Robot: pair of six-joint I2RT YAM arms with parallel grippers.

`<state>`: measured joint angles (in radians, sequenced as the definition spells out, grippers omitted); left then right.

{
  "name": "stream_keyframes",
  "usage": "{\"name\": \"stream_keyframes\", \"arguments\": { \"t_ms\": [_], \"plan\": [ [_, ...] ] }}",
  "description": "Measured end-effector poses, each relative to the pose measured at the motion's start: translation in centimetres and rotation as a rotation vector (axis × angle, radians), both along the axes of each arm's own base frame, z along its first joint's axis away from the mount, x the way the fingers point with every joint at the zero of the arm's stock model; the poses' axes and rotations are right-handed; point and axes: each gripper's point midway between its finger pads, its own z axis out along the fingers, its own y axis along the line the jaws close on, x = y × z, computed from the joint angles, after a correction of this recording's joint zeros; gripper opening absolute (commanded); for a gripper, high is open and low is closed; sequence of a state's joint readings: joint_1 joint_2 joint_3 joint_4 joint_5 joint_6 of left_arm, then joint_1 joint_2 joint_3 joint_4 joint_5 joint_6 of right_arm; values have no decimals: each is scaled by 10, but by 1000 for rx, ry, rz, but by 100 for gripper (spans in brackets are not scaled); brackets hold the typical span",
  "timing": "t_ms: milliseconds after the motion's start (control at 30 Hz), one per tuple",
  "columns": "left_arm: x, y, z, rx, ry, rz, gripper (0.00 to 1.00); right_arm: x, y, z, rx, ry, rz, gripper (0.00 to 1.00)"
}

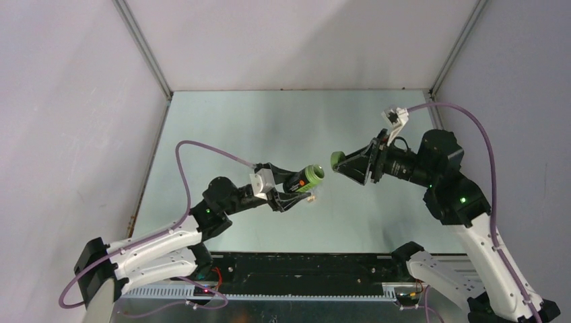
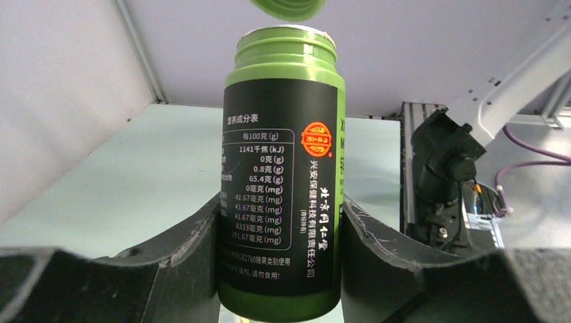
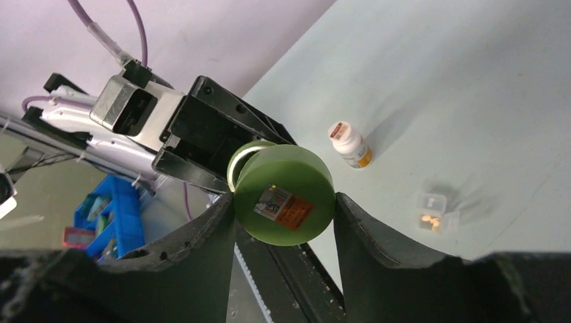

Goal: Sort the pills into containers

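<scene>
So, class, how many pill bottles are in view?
2. A green bottle held in the left gripper, its green cap in the right gripper; a small white bottle on the table. Others may be hidden behind the arms.

Seen from my remote desk: soft, even overhead light on the table (image 1: 283,134), faint shadows trailing up-right from the white bottle (image 3: 350,144) and pill box (image 3: 432,212), the green bottle (image 2: 281,175) label crisp in the left wrist view, and the nearest fingers (image 3: 202,262) dark and blurred.
</scene>
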<state>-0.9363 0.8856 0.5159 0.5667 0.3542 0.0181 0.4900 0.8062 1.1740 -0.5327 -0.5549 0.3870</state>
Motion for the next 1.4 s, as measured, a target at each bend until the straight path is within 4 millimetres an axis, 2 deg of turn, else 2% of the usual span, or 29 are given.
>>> {"name": "stream_keyframes", "arguments": {
  "t_ms": [100,267,400,800,1167,1400],
  "plan": [
    [-3,-3,-2,19,1,-28,0,-1,9,1,-13,26,51,37],
    [-8,-6,-12,56,15,-61,0,-3,19,-23,-66,124,109,37],
    [-9,-9,-18,76,21,-76,0,-11,22,-32,-90,162,147,37],
    [-12,-13,-23,97,29,-107,0,-25,25,-39,-126,163,215,38],
    [-18,-15,-32,138,47,-152,0,-28,28,-52,-180,168,241,38],
    [-23,-15,-35,152,58,-182,0,-33,29,-54,-199,144,262,38]
  ]
}}
